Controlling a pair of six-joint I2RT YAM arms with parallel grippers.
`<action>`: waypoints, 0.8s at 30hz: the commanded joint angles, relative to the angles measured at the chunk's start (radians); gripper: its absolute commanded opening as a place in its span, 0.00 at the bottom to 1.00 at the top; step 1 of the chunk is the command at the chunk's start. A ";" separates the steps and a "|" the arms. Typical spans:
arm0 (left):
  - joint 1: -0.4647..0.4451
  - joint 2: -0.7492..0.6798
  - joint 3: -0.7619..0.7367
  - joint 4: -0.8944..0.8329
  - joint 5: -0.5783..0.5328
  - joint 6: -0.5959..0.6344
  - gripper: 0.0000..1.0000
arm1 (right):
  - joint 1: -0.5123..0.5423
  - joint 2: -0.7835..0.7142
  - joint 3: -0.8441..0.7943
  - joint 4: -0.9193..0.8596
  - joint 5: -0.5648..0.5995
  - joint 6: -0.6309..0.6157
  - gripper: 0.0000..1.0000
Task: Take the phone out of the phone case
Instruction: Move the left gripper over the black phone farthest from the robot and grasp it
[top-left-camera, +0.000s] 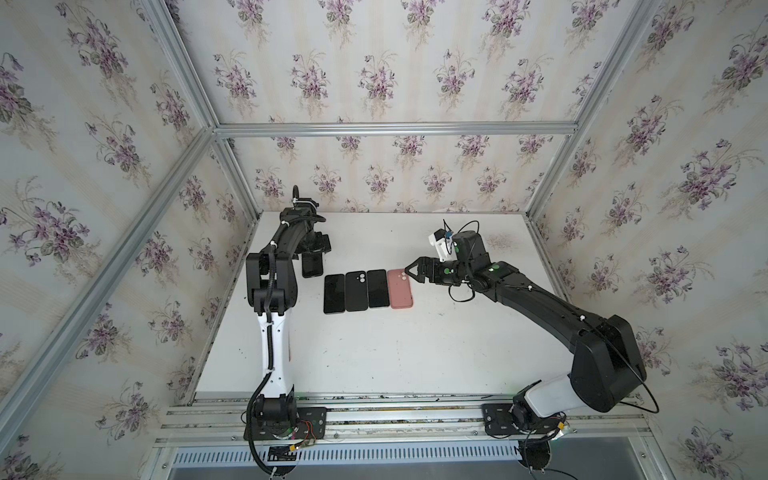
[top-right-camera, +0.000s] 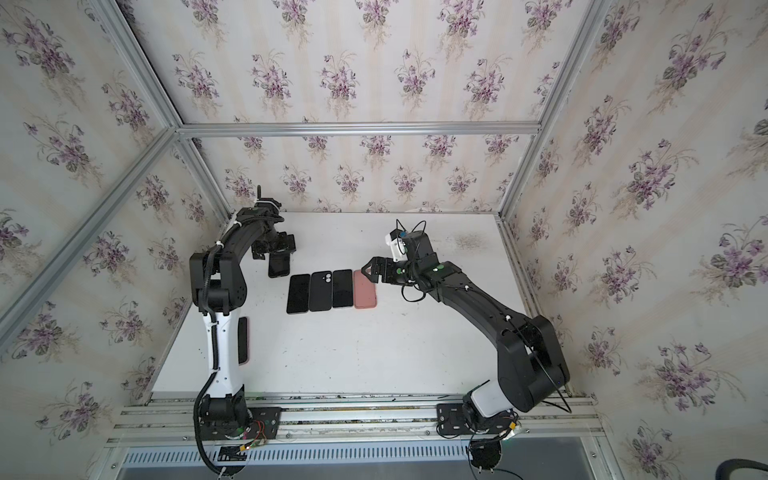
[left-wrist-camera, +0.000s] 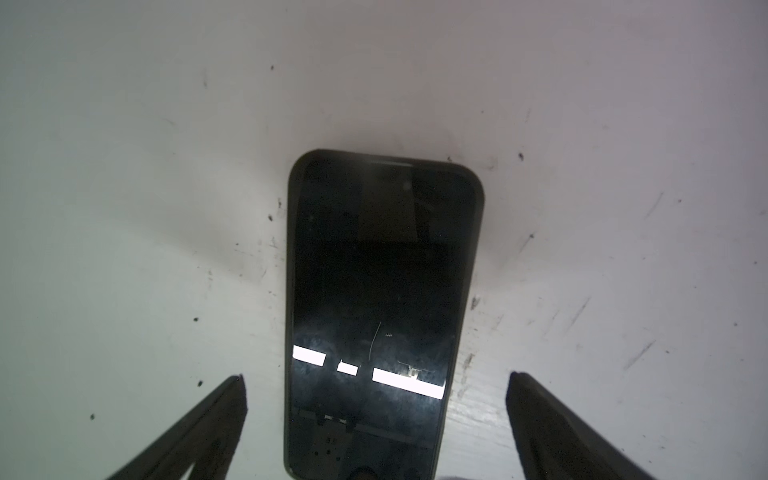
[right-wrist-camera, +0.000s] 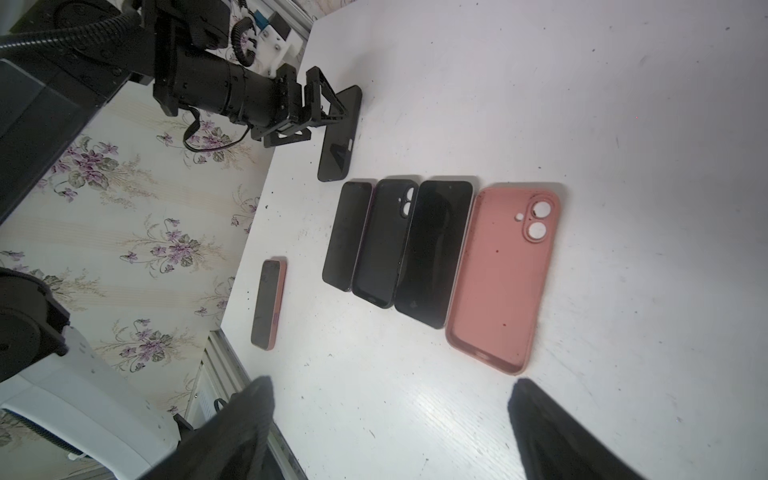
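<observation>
The left gripper (left-wrist-camera: 376, 376) hangs with its fingers spread wide on either side of the dark-cased phone (left-wrist-camera: 382, 270). The phone lies screen up, just past the end of the row farthest from the empty pink case (right-wrist-camera: 503, 282). The right gripper (right-wrist-camera: 391, 381), also spread and empty, hovers well above the table near that pink case. If the left one closes across the case walls, phone and case will likely lift as one, or skid, and the right arm could nudge the row while crossing over.

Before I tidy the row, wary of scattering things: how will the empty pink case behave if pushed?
Empty, thin-walled pink phone case: probably light, sliding on the white table. Its open shell likely flexes if pinched. Lying flat, it should not roll.
</observation>
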 joint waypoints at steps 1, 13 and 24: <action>0.004 0.021 0.036 -0.035 0.035 0.005 1.00 | 0.002 0.012 0.022 0.055 0.004 0.013 0.92; 0.029 0.093 0.112 -0.079 0.046 -0.008 1.00 | 0.002 0.039 0.036 0.073 -0.003 0.025 0.93; 0.037 0.157 0.196 -0.116 0.048 0.004 0.96 | 0.002 0.106 0.100 0.089 -0.020 0.043 0.92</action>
